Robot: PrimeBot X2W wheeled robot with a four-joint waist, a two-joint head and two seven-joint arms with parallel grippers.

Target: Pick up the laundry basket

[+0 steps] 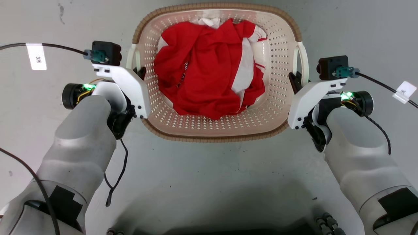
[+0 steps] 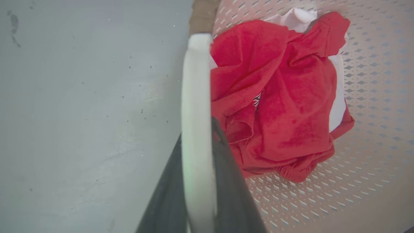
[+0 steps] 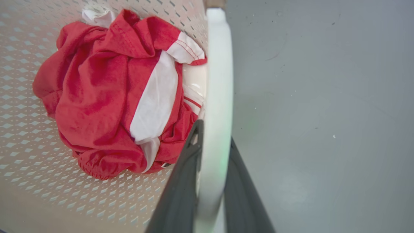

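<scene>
1. Basket sits on the grey floor, straight ahead of the robot and between its two arms. One long side of its brown rim is nearest the robot's body.
2. A crumpled red and white garment lies heaped inside, covering most of the basket's bottom.
3. The left gripper is at the basket's left side, by the white left handle.
4. In the left wrist view, its dark fingers flank that handle loop. One is on the floor side and one on the garment side, and both touch it. The gripper is narrow and clamped on the left handle.
5. The right gripper is at the opposite side, by the white right handle.
6. In the right wrist view, its fingers lie close against either side of the loop. The gripper is narrow and clamped on the right handle.
7. Both pale forearms angle inward toward the basket, with a green light glowing at each wrist.
8. Whether the basket's bottom touches the floor or is raised off it cannot be told.
</scene>
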